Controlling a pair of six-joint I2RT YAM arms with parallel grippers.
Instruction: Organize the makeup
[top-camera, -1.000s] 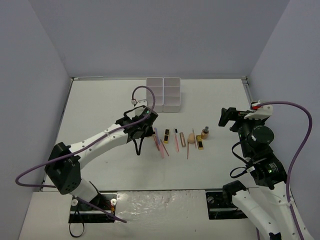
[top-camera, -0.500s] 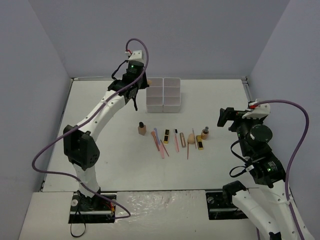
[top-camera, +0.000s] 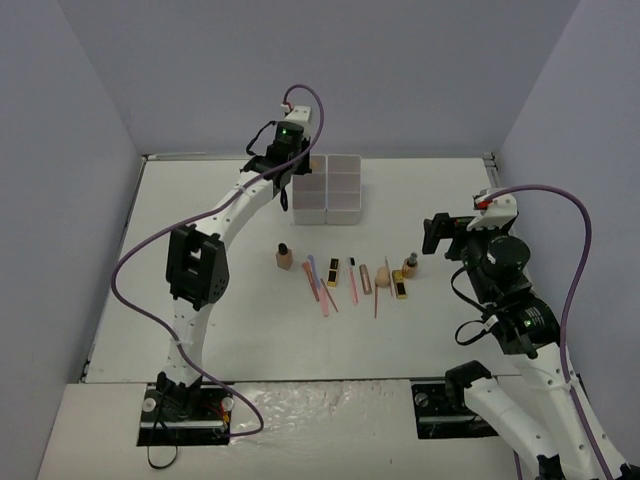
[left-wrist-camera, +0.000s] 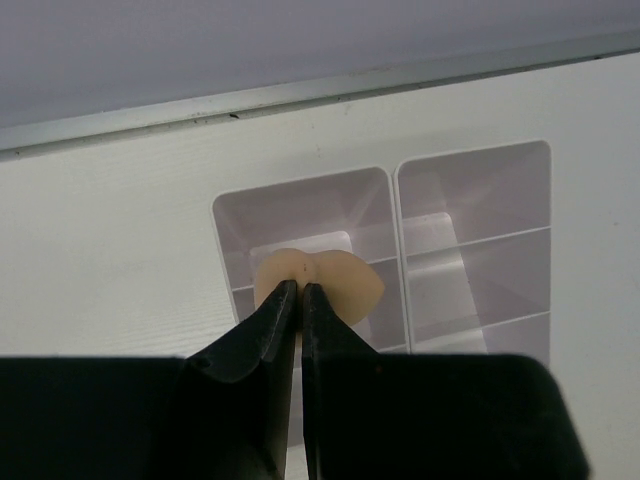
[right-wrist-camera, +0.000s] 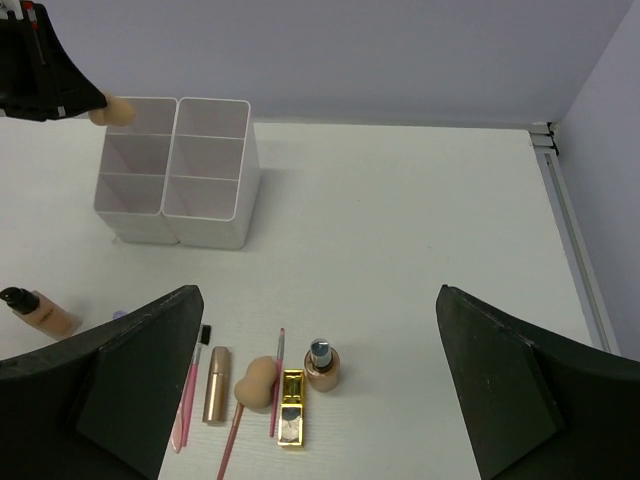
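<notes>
**Desk:** Why is the left gripper (left-wrist-camera: 300, 288) up there?

**Photographer:** It is clamped on a peach sponge (left-wrist-camera: 340, 280), above the box's (left-wrist-camera: 470, 160) left column, likely for a drop. I can't tell which cell.

**Desk:** What else is there?

**Photographer:** A bottle (top-camera: 284, 257), sticks (top-camera: 320, 285), tubes (top-camera: 333, 272), a second sponge (top-camera: 381, 276) and a small bottle (top-camera: 409, 265) line the tabletop (top-camera: 200, 250), apart from the box. The right gripper (top-camera: 437, 236) hovers wide open, holding nothing. Nothing bars the box.

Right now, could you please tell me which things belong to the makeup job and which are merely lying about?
Job: held sponge in left gripper; table sponge; tan bottle; small bottle; sticks; gold tubes.
Not makeup: white compartment box (destination); purple cables.
</notes>
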